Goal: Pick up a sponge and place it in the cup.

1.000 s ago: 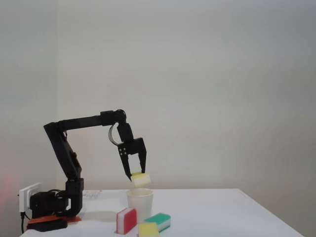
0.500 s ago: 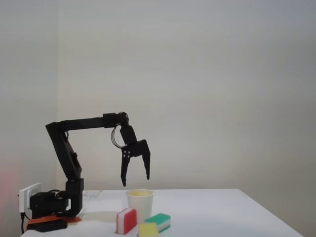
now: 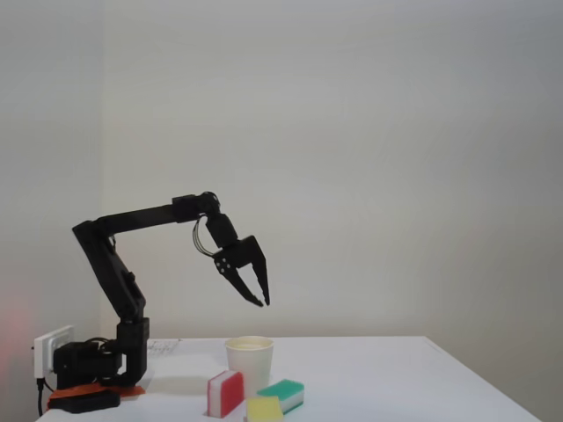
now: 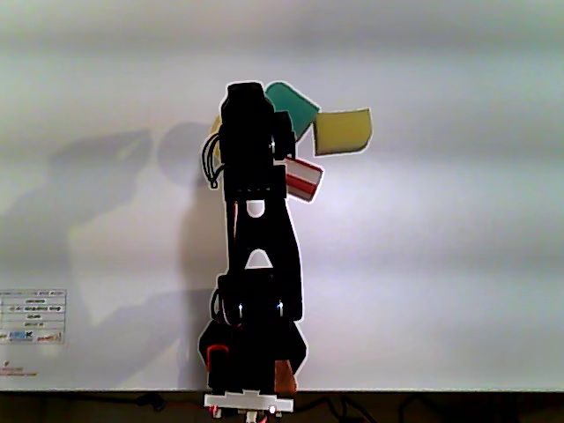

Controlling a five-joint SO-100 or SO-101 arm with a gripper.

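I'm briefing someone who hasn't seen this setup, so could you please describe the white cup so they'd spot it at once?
In the fixed view, start at the black arm on the white table and look below its raised gripper. The cup stands just behind three coloured sponges. It is the only plain white, tapered, upright thing there, taller than any sponge.
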